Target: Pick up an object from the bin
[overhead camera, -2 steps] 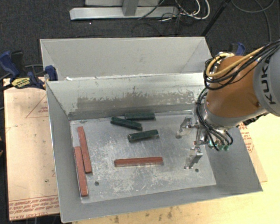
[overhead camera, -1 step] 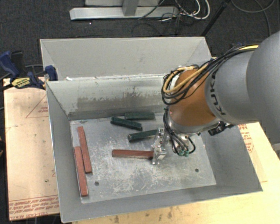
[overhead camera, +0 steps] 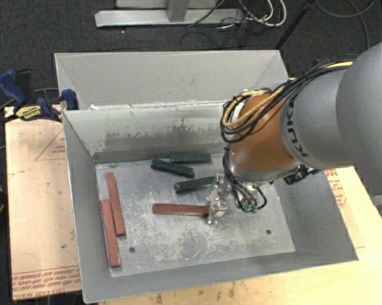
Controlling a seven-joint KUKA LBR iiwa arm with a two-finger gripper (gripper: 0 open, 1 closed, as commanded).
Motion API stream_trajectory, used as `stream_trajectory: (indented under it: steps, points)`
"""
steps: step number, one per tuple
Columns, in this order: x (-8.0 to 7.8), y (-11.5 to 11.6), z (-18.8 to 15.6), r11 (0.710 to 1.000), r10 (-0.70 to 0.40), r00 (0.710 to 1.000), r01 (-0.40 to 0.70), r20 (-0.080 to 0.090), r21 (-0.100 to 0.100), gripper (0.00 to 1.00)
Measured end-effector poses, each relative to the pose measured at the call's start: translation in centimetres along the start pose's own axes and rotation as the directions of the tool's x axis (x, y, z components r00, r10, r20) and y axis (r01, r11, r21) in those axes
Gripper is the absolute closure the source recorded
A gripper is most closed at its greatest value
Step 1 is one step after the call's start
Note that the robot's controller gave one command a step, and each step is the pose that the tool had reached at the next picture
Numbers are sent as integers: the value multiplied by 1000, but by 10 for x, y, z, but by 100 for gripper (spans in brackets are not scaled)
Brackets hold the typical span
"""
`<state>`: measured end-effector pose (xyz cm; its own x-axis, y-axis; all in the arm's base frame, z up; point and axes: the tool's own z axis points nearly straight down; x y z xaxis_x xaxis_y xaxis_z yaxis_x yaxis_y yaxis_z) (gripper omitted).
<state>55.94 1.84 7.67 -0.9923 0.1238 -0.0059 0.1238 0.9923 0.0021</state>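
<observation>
Bin: a grey metal bin (overhead camera: 184, 249) with sloped walls and a scuffed, scratched floor.
Left of bin: two red-brown flat bars lie lengthwise side by side near the left wall, the upper bar (overhead camera: 115, 203) overlapping the run of the lower bar (overhead camera: 110, 234), the two touching or just beside each other.
Middle of bin: a third red-brown bar (overhead camera: 178, 209) lies nearly level across the floor, apart from the left pair.
Back of bin: three dark green bars. One green bar (overhead camera: 191, 157) sits near the back wall, a second green bar (overhead camera: 172, 168) lies tilted just in front of it and touches it, and a third green bar (overhead camera: 194, 185) lies alone nearer the middle.
Task's thing: the middle red-brown bar, its right end at the hand.
Arm: the grey arm (overhead camera: 347, 123) comes in from the right and bends down into the bin; an orange cover (overhead camera: 258, 148) wraps the wrist, with looped cables (overhead camera: 240, 113) over it.
Hand: the hand (overhead camera: 214, 213) is low over the floor at the right end of the middle red-brown bar; apart or together cannot be told, nor whether it touches the bar.
Writing: the letters "KUK" read on the grey casing beside the orange cover.
</observation>
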Motion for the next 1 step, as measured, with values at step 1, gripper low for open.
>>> stream_trajectory:
  steps: [1]
  points:
    - [0,2,-197,1000,31,999,-31,-6,2,100]
